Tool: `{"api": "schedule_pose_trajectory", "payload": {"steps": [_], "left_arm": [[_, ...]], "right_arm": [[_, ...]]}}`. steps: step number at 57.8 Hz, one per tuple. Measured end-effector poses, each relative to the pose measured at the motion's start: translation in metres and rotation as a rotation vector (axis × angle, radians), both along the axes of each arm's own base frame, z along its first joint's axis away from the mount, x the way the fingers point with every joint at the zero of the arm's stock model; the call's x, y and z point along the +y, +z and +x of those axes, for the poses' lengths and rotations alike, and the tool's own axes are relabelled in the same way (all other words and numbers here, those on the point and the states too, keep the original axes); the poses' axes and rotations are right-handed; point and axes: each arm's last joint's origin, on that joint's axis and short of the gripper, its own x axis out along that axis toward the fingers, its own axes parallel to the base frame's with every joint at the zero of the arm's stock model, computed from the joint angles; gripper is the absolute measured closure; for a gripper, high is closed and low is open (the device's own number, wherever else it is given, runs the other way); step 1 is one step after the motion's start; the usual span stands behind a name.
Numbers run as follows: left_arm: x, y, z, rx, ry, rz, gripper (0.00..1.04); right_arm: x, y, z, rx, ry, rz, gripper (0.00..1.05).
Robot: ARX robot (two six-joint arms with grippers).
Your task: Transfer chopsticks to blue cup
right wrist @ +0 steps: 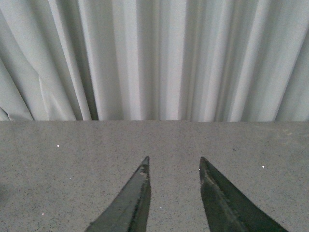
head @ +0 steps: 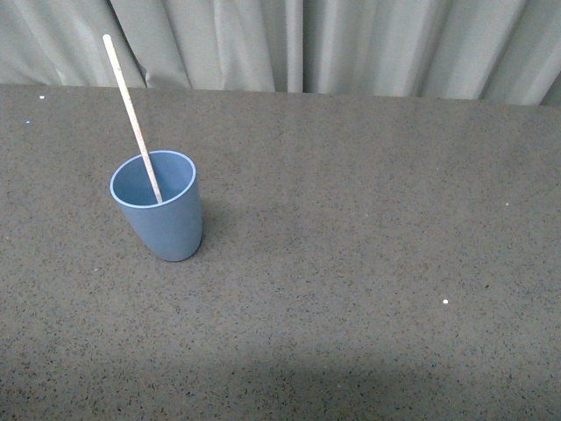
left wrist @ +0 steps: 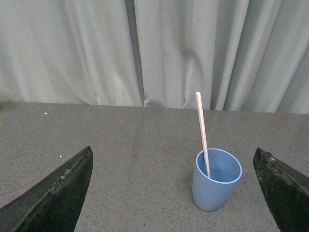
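Leaning in the matte tapered blue cup (head: pixel 162 219), the thin chopsticks (head: pixel 131 110) stand; both arms' fingers (left wrist: pixel 58 193) released.

Front view: high on the body, tilted down across the grey table (head: pixel 351 289) toward the curtain (head: pixel 351 44) at the far edge; no arms in frame. Left wrist view: low and near level, looking between its own fingers (left wrist: pixel 53 198) at the same curtain. Blue cup (left wrist: pixel 216 179) with the chopsticks (left wrist: pixel 202 130) shows in both those views. Right wrist view: low, facing table and curtain only, fingers (right wrist: pixel 130 203) in the foreground.
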Motion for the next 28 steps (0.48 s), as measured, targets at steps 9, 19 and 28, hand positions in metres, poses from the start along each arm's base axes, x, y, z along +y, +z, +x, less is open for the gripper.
{"api": "schedule_pose_trajectory", "payload": {"steps": [9, 19, 28], "left_arm": [[0.0000, 0.0000, 0.0000, 0.000, 0.000, 0.000, 0.07], [0.0000, 0.0000, 0.0000, 0.000, 0.000, 0.000, 0.07], [0.0000, 0.0000, 0.0000, 0.000, 0.000, 0.000, 0.07]], "right_arm": [[0.0000, 0.0000, 0.0000, 0.000, 0.000, 0.000, 0.37], [0.0000, 0.0000, 0.0000, 0.000, 0.000, 0.001, 0.07], [0.0000, 0.0000, 0.0000, 0.000, 0.000, 0.000, 0.09]]}}
